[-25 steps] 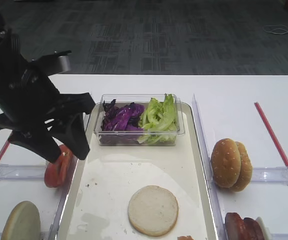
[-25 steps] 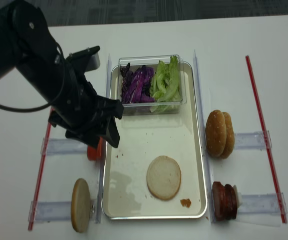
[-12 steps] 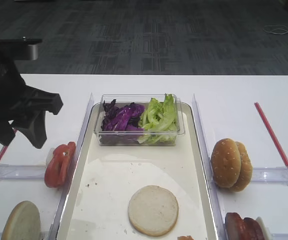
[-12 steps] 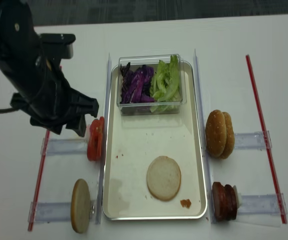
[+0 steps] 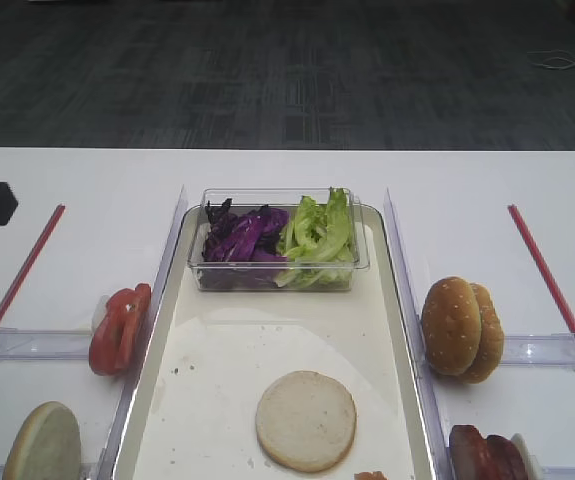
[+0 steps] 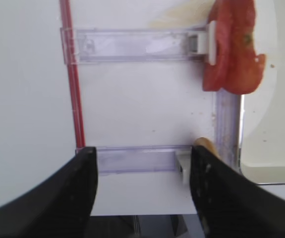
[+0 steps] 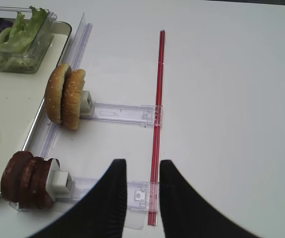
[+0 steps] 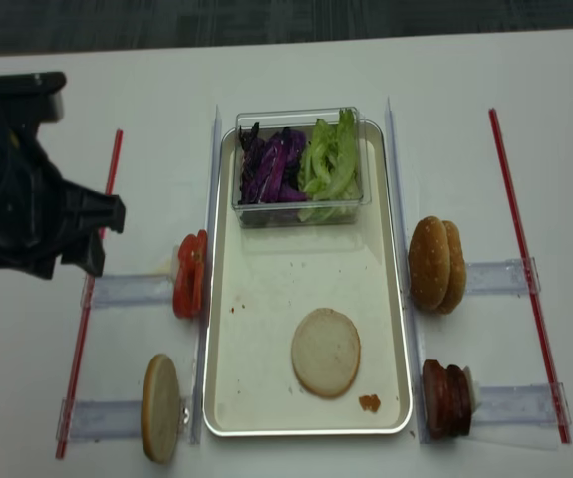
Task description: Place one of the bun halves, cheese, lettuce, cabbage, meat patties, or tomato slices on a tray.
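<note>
One bun half (image 8: 325,353) lies flat on the tray (image 8: 266,398). Left claw (image 6: 142,191) gapes wide, empty; right claw (image 7: 142,191) narrow, empty.

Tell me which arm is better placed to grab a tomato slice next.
Left. The left gripper is open and empty beside the tomato slices, left of the tray. The right gripper sits past the patties, across the tray.

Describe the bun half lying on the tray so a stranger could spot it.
Find the big cream tray in the middle. Near its front end lies the bun half, flat, pale cut face up. The other plain bun stands on edge left of the tray.
</note>
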Action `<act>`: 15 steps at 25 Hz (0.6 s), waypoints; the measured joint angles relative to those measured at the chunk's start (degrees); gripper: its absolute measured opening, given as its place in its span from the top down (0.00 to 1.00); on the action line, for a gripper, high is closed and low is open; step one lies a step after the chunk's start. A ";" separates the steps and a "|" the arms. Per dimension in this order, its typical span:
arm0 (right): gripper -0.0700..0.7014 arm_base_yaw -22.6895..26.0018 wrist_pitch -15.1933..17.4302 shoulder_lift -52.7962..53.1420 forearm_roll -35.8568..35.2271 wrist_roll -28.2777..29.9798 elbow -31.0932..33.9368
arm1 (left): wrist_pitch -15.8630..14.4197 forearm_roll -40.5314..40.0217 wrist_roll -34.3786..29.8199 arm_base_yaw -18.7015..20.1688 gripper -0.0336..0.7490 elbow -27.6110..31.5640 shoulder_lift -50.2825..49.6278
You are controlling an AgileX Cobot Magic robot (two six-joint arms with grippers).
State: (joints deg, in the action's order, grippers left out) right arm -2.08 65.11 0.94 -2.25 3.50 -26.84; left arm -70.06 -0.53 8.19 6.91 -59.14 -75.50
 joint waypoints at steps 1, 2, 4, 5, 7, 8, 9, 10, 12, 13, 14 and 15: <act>0.65 0.00 0.00 0.00 0.00 0.00 0.00 | 0.00 -0.28 -0.25 -1.08 0.45 0.86 0.77; 0.65 0.00 0.00 0.00 0.00 0.00 0.00 | -0.09 -0.66 -0.38 -1.87 0.45 1.57 1.74; 0.65 0.00 0.00 0.00 0.00 0.00 0.00 | -0.09 -1.11 -0.59 -3.09 0.45 2.39 3.57; 0.65 0.00 0.00 0.00 0.00 0.00 0.00 | -0.22 -1.24 -0.72 -3.48 0.45 2.73 4.55; 0.65 0.00 0.00 0.00 0.00 0.00 0.00 | -0.35 -1.58 -0.97 -3.58 0.45 3.15 6.16; 0.65 0.00 0.00 0.00 0.00 0.00 0.00 | -0.35 -1.58 -1.52 -3.58 0.45 3.15 6.74; 0.65 0.00 0.00 0.00 0.00 0.00 0.00 | -0.45 -1.44 -1.80 -3.58 0.45 3.15 7.46; 0.65 0.00 0.00 0.00 0.00 0.00 0.00 | -0.44 -1.00 -2.32 -3.58 0.45 3.15 8.21; 0.65 0.00 0.00 0.00 0.00 0.00 0.00 | -0.44 -0.47 -3.23 -3.58 0.45 3.15 9.92; 0.65 0.00 0.00 0.00 0.00 0.00 0.00 | -0.47 -0.47 -3.33 -3.58 0.45 3.15 11.14; 0.65 0.00 0.00 0.00 0.00 0.00 0.00 | -0.57 -0.44 -3.46 -3.58 0.45 3.15 12.53; 0.65 0.00 0.00 0.00 0.00 0.00 0.00 | -0.57 -0.44 -3.55 -3.58 0.45 3.15 13.81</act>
State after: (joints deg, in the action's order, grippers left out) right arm -2.08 65.11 0.94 -2.25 3.50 -26.84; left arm -70.63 -0.97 4.64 3.33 -55.99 -61.69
